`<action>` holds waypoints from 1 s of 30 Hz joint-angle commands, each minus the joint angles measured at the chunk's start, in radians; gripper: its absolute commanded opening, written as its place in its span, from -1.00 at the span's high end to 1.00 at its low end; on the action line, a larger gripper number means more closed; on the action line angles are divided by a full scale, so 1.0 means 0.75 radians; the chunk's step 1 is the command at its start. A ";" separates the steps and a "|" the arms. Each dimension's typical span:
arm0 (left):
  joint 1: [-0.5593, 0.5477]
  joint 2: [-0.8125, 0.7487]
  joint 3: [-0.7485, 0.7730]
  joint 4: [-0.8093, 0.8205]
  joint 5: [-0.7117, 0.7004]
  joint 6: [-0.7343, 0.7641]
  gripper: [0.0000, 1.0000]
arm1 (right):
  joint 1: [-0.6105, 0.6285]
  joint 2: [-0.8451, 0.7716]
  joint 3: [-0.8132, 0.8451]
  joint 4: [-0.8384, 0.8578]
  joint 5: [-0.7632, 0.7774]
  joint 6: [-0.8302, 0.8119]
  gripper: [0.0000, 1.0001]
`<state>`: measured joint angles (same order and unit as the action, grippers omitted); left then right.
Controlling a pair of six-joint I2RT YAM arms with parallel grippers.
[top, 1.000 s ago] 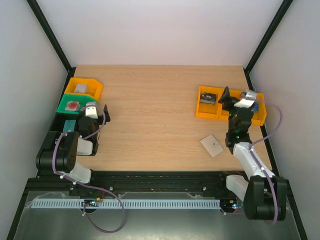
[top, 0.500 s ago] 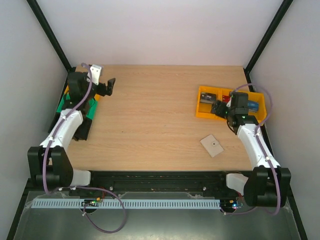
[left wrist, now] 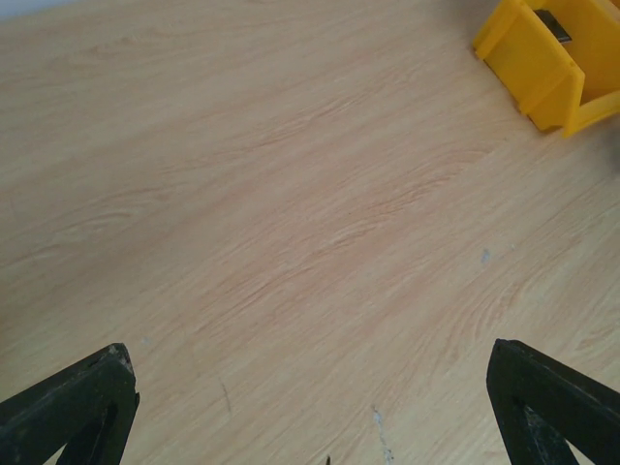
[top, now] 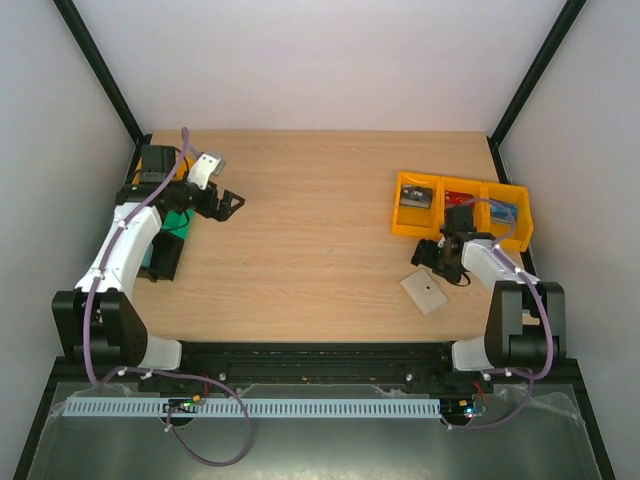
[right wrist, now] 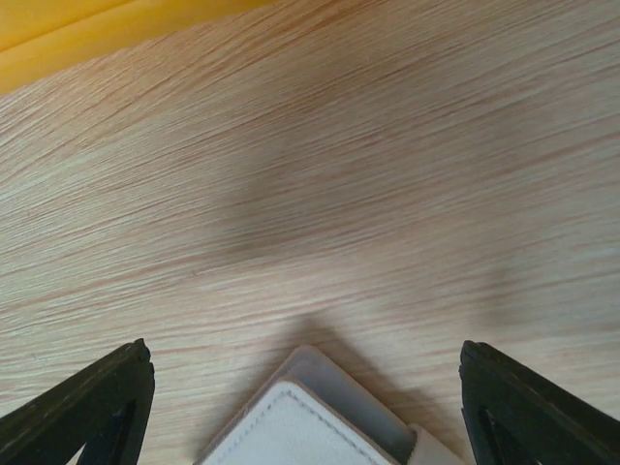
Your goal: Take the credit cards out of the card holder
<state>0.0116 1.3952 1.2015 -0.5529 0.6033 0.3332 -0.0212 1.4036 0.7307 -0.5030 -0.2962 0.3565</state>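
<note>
The card holder (top: 424, 291) lies closed on the table at the near right, pale beige with a small snap dot. Its corner also shows at the bottom of the right wrist view (right wrist: 310, 426). No credit cards show; the holder is folded shut. My right gripper (top: 432, 255) is open, low over the table just beyond the holder's far corner, with its fingers (right wrist: 82, 407) spread either side of that corner and apart from it. My left gripper (top: 228, 205) is open and empty above bare wood at the far left; in its wrist view the fingers (left wrist: 552, 402) are wide apart.
A row of yellow bins (top: 408, 228) stands at the far right, holding a dark item, something red and something blue; its edge shows in both wrist views (left wrist: 552, 58) (right wrist: 97, 24). A yellow bin (top: 150, 160), a green bin and a black bin (top: 165, 255) sit at the left edge.
My right gripper came down from over the yellow bins to the table just beyond the card holder. My left arm rose from its rest and reached forward along the table's left side.
</note>
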 commanded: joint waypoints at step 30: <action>0.007 0.077 0.092 -0.251 0.112 0.164 -0.99 | 0.168 0.117 0.139 -0.541 0.309 0.150 -0.55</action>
<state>0.0116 1.4418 1.2446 -0.6952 0.6563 0.4240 0.0666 1.4124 0.8520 -0.8646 -0.0765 0.4461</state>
